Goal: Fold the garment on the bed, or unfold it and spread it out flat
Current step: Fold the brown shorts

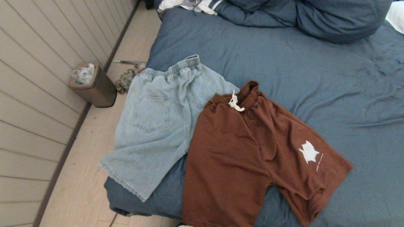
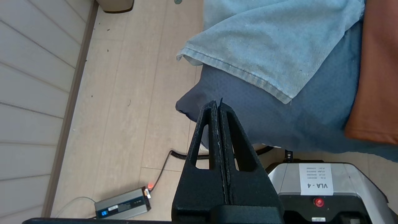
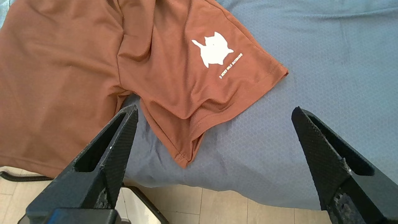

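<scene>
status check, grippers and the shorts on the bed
Left gripper shut, right gripper open, both empty. Brown shorts flat on bed, overlapping denim shorts. Nothing blocking.

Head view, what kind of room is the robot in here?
Most likely a bedroom in a home. A large bed with a slate-blue cover fills the view, with matching pillows at its far end, two pairs of shorts lying on it, and a small waste bin on the wood floor beside a panelled wall.

blue bed (image 1: pixel 284 72), denim shorts (image 1: pixel 157 123) at 9 o'clock, brown shorts (image 1: pixel 240 151) overlapping at 6, pillows (image 1: pixel 331 19) at 12
</scene>
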Controlling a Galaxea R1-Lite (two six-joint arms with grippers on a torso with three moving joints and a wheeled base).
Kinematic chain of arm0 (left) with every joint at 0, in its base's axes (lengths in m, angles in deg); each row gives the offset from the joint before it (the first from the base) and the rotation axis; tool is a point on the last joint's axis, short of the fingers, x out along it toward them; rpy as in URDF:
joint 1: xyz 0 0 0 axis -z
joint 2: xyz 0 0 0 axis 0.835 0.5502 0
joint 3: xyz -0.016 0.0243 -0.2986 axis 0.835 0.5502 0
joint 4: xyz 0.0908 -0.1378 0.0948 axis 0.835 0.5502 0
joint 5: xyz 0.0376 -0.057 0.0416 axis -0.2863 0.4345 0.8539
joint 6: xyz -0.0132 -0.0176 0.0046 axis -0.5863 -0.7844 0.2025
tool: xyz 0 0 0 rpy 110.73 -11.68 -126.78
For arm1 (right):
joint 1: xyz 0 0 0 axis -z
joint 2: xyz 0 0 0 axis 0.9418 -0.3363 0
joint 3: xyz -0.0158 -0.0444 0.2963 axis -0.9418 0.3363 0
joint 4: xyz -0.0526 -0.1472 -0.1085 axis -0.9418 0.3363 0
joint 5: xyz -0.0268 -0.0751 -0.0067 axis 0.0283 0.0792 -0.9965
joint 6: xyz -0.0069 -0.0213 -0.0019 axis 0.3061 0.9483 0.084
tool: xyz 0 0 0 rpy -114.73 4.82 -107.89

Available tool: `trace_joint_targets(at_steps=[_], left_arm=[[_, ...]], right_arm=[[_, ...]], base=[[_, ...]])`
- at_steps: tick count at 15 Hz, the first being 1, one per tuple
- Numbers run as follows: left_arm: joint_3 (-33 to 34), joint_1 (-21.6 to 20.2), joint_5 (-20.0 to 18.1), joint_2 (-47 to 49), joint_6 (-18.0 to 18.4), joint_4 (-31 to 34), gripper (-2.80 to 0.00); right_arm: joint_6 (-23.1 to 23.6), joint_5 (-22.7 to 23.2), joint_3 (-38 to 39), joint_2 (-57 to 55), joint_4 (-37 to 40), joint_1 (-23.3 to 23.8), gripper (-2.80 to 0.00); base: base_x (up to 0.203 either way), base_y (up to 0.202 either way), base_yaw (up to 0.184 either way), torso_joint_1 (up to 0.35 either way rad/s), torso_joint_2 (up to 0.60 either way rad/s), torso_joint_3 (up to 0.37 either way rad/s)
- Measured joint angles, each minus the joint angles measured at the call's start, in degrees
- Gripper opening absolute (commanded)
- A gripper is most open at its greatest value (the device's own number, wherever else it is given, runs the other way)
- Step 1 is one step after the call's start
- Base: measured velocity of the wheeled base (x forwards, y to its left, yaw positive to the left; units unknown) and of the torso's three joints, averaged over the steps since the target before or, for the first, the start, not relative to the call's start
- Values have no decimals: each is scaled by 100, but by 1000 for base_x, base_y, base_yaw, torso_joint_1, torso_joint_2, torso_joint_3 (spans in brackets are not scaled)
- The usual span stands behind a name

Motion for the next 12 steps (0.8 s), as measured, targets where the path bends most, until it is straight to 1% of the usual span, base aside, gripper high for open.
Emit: trace_joint_targets(at_steps=[5,8,12], left_arm=[[0,0,-15,-4,38,0,-280],[0,0,-12,-4,-58,-11,-280],[0,0,-10,-4,-37,-14,-280]], right_arm=[[13,0,0,0,0,2,0],[7,-4,0,0,0,2,0],[10,-1,0,0,-5,2,0]], base=[[0,0,0,0,0,0],[0,0,0,0,0,0],[0,0,0,0,0,0]])
